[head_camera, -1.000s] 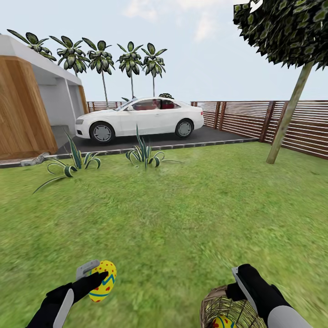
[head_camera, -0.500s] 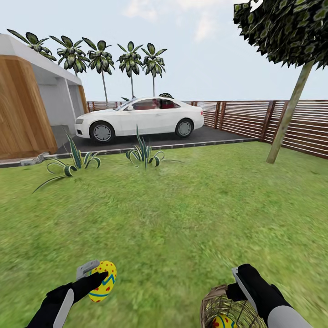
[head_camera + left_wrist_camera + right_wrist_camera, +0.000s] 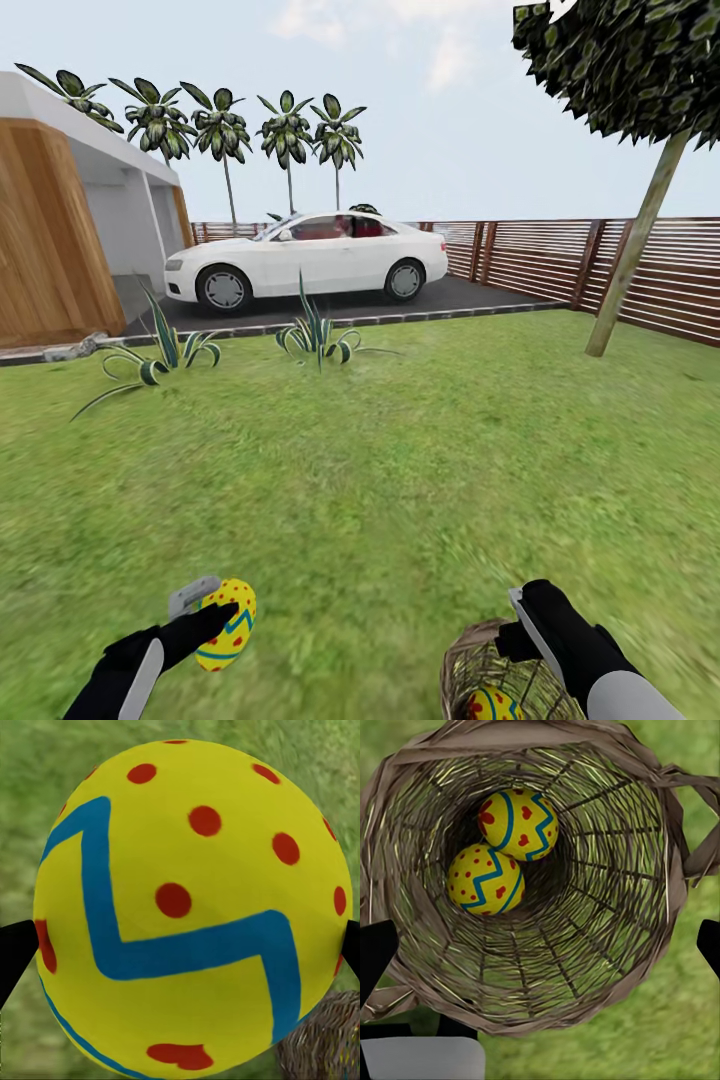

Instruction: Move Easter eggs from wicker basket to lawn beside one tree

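My left gripper (image 3: 214, 614) is shut on one yellow Easter egg (image 3: 230, 625) with blue zigzags and red dots, held just above the lawn (image 3: 400, 450). That egg (image 3: 187, 907) sits between the black fingertips (image 3: 13, 954) in the left wrist view. To its right is the wicker basket (image 3: 500, 665), with a second egg (image 3: 490, 704) showing inside. My right gripper (image 3: 530, 625) holds the basket by its rim. The right wrist view looks straight down into the basket (image 3: 615, 945), where two eggs (image 3: 517, 823) (image 3: 485, 880) lie side by side.
Grass stretches ahead to a dark driveway with a white car (image 3: 310, 262). Two spiky plants (image 3: 318, 340) (image 3: 160, 358) edge it. A wood-clad house (image 3: 50, 250) stands left, a slat fence (image 3: 540, 262) behind. A thin leaning trunk with a dark crown (image 3: 632, 255) rises at the far right.
The left arm with its egg has shifted very slightly. The right gripper and basket stay as they were.
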Robot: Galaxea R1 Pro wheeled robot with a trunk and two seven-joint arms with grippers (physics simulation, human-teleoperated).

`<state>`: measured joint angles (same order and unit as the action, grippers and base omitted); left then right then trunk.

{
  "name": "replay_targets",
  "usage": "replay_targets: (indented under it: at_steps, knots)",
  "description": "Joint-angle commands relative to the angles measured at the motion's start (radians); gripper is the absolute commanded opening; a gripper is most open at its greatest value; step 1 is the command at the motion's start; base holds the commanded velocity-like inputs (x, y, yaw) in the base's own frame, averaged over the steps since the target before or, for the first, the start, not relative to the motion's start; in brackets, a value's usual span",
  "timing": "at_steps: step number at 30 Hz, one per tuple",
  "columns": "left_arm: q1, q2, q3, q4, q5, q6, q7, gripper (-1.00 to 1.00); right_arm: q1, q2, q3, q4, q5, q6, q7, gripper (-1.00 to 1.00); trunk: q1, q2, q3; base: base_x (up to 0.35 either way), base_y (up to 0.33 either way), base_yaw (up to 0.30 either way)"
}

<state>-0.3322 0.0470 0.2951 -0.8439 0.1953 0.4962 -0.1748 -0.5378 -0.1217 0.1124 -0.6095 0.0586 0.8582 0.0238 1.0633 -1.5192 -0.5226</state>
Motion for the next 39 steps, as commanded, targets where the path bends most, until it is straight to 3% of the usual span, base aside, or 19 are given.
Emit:
replay_targets:
  at_steps: [1,39]
  knots:
    - [-0.001,0.0,0.003,0.0,0.004,0.007,-0.002,-1.0,-0.001,-0.001,0.005,-0.001,0.006,0.005,0.002,1.0,0.004,-0.008,-0.004,0.0,0.0,0.0]
    - [-0.001,-0.001,0.003,0.0,0.004,0.007,-0.003,-1.0,-0.001,0.005,0.008,-0.001,0.006,0.004,0.004,1.0,0.15,-0.274,-0.123,0.0,0.0,0.0]
